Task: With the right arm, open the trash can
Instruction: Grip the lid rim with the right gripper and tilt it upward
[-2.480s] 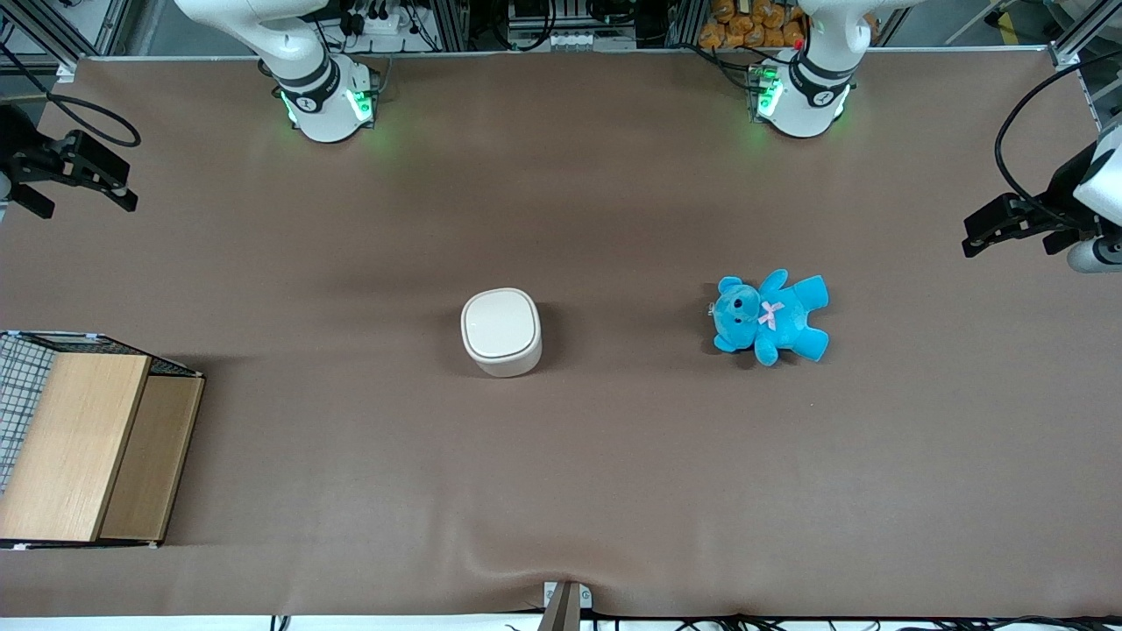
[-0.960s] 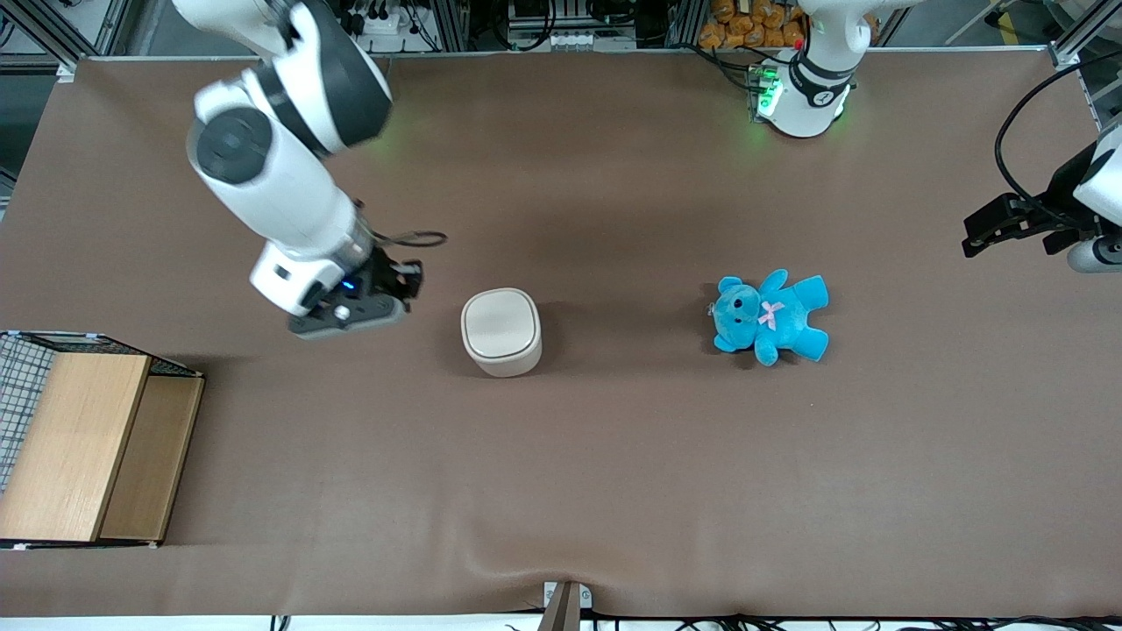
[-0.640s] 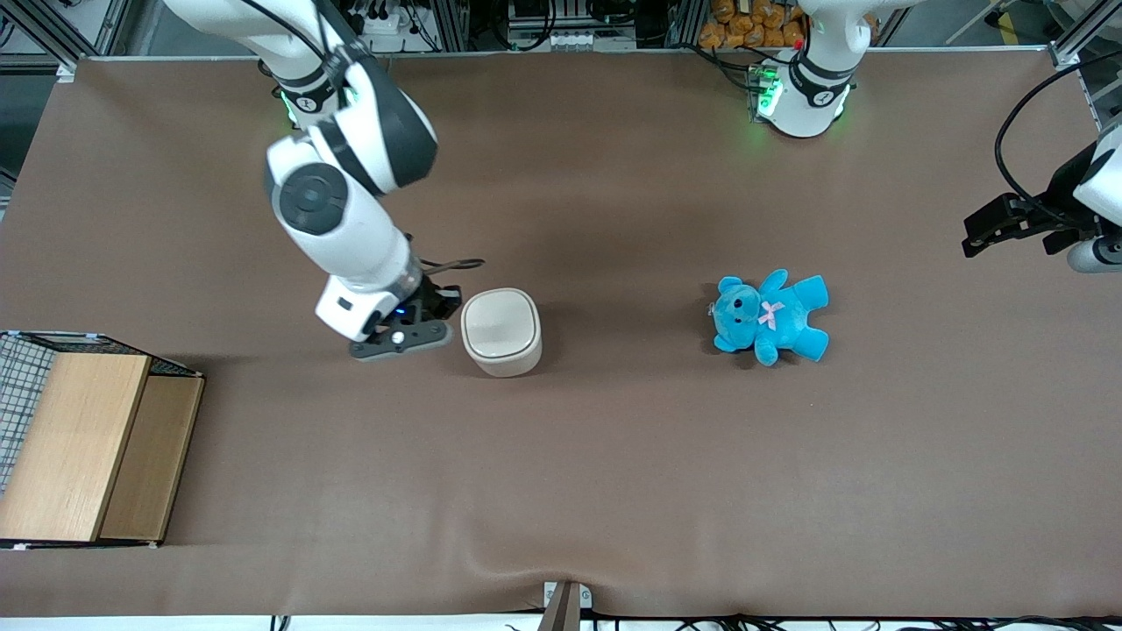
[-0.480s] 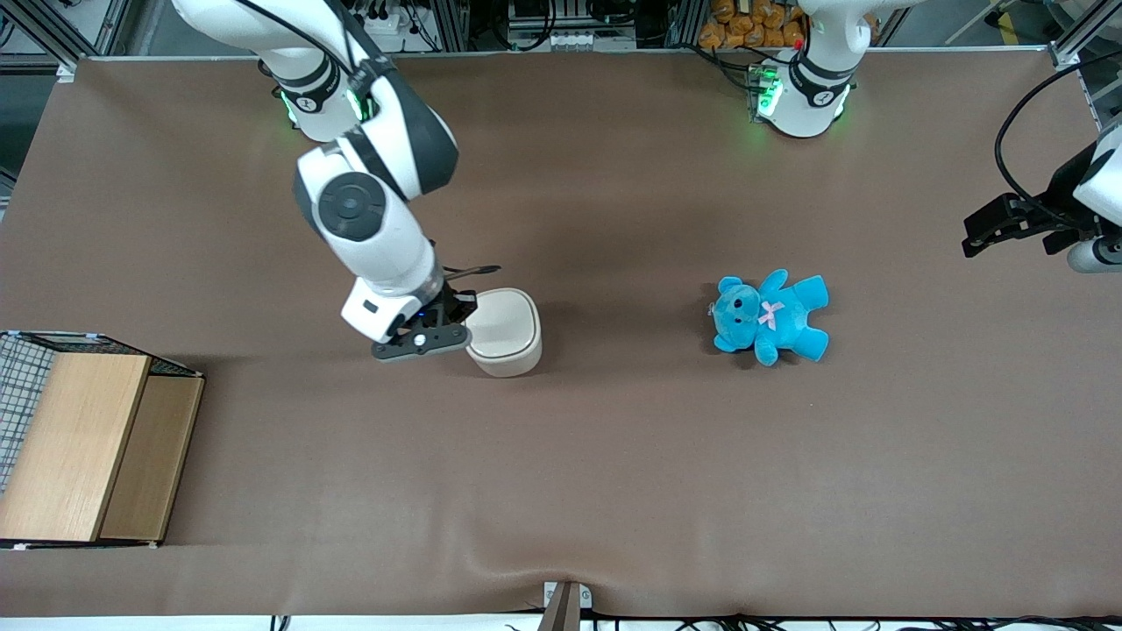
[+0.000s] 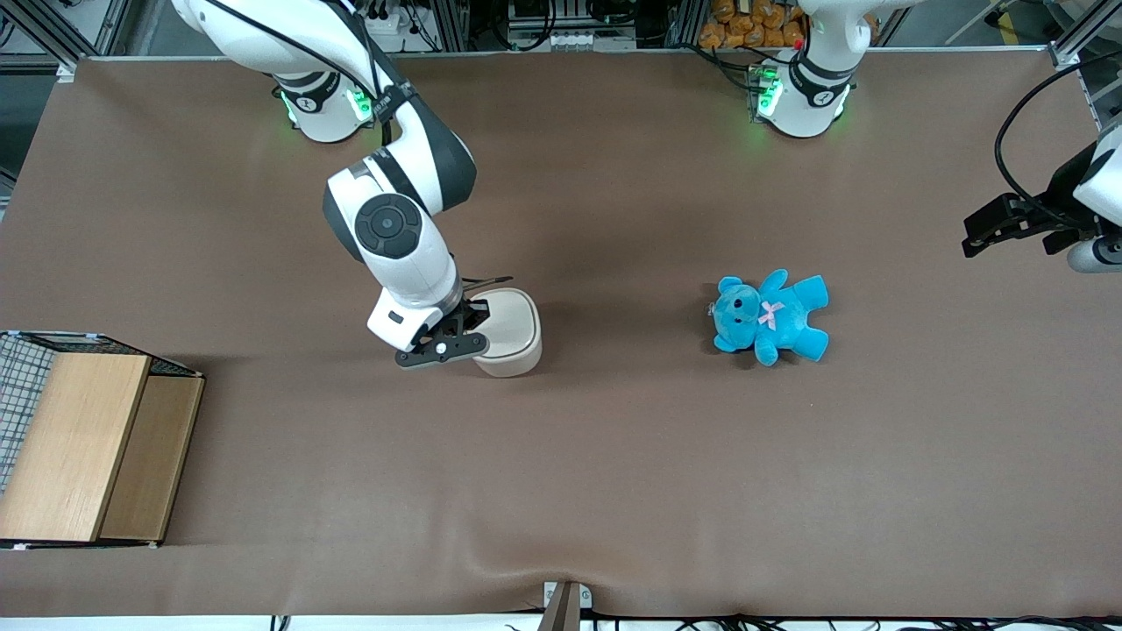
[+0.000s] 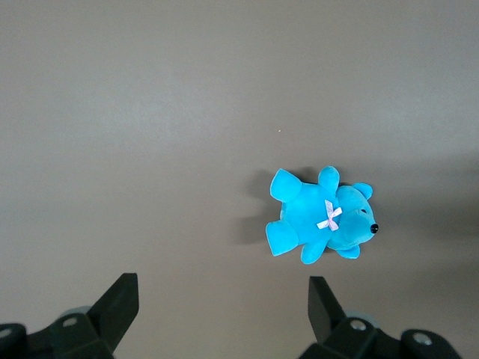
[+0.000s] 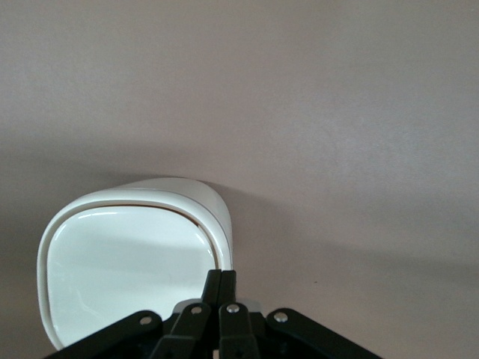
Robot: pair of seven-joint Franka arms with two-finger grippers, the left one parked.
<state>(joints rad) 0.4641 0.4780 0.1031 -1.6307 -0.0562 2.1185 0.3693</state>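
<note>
The cream-white trash can [image 5: 513, 333] stands mid-table with its flat white lid down. The right arm [image 5: 399, 237] reaches over it from the working arm's end. Its black gripper [image 5: 465, 326] hangs over the lid's edge on that side, covering part of the can. In the right wrist view the lid [image 7: 120, 262] shows glossy white, and the gripper [image 7: 221, 278] has its two fingers pressed together, with their tips at the lid's rim. Nothing is between the fingers.
A blue teddy bear [image 5: 771, 317] lies on the brown table toward the parked arm's end; it also shows in the left wrist view [image 6: 320, 219]. A wooden box [image 5: 88, 447] with a wire basket stands at the working arm's end, nearer the front camera.
The right arm has swung in from the table's end toward the trash can. Its gripper has gone from the table's end to over the lid's edge. The can and bear have not moved.
</note>
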